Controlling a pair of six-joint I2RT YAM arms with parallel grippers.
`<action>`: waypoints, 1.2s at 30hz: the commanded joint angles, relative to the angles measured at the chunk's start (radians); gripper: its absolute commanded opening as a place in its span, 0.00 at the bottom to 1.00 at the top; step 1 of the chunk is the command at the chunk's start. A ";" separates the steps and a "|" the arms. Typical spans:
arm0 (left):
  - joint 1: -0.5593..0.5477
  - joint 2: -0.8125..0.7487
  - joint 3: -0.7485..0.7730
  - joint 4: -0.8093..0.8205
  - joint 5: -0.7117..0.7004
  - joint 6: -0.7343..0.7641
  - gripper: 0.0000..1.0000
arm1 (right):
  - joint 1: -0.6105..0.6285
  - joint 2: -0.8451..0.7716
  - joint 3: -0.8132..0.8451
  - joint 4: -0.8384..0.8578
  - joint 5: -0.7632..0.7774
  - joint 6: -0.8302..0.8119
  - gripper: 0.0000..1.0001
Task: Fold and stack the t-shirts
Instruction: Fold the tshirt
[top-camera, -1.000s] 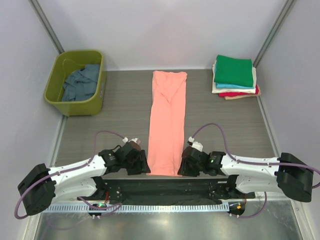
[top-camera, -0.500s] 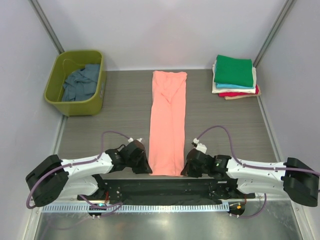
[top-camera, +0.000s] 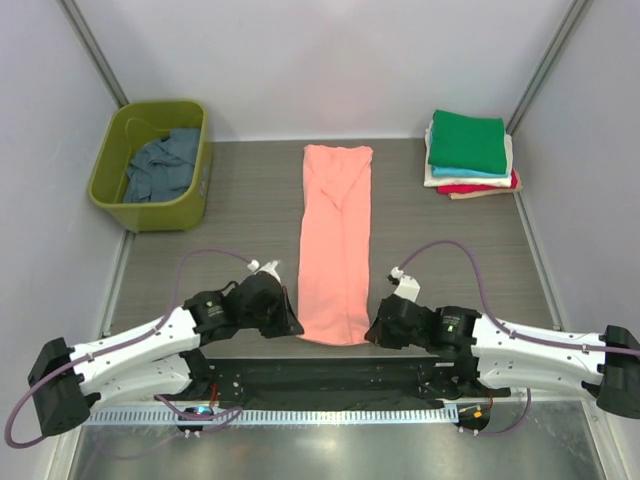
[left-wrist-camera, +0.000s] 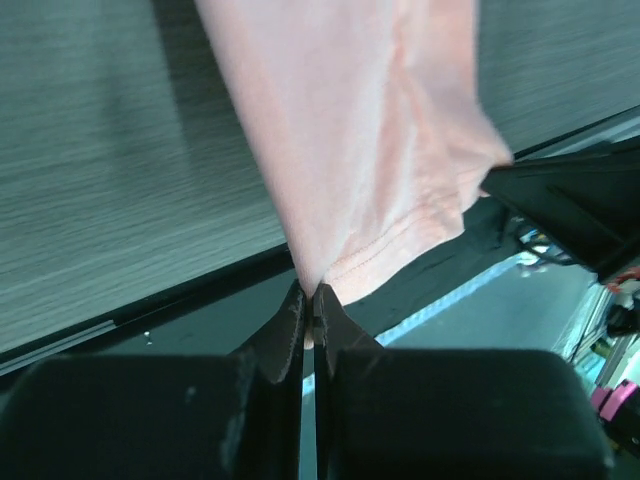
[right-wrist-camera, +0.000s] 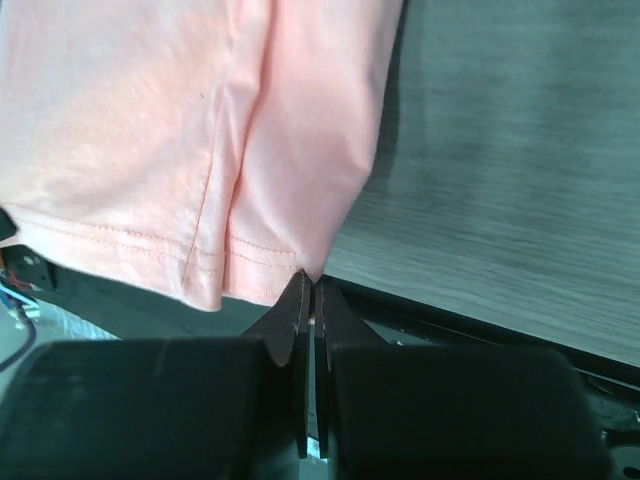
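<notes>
A salmon-pink t-shirt (top-camera: 335, 235) lies folded into a long narrow strip down the middle of the table. My left gripper (top-camera: 296, 328) is shut on its near left hem corner (left-wrist-camera: 312, 280), and my right gripper (top-camera: 372, 333) is shut on the near right hem corner (right-wrist-camera: 313, 272). Both corners are lifted a little off the table, so the hem (right-wrist-camera: 120, 240) sags between them. Folded t-shirts sit in a stack (top-camera: 470, 155) at the back right, green on top. A slate-blue t-shirt (top-camera: 160, 168) lies crumpled in the tub.
An olive-green plastic tub (top-camera: 196, 190) stands at the back left. The black base rail (top-camera: 320, 375) runs along the near table edge just below the hem. Grey walls close in the table on three sides.
Both grippers have closed on the pink t-shirt's near hem corners and raised them slightly. The near hem has pulled a little away from the table edge, and the arms have shifted.
</notes>
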 joint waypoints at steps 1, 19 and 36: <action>-0.003 -0.019 0.125 -0.153 -0.110 0.047 0.00 | 0.004 -0.025 0.091 -0.069 0.138 -0.047 0.01; 0.204 0.278 0.558 -0.239 -0.265 0.274 0.00 | -0.246 0.266 0.529 -0.058 0.425 -0.431 0.01; 0.492 0.821 1.009 -0.185 -0.104 0.430 0.00 | -0.551 0.664 0.756 0.149 0.263 -0.635 0.01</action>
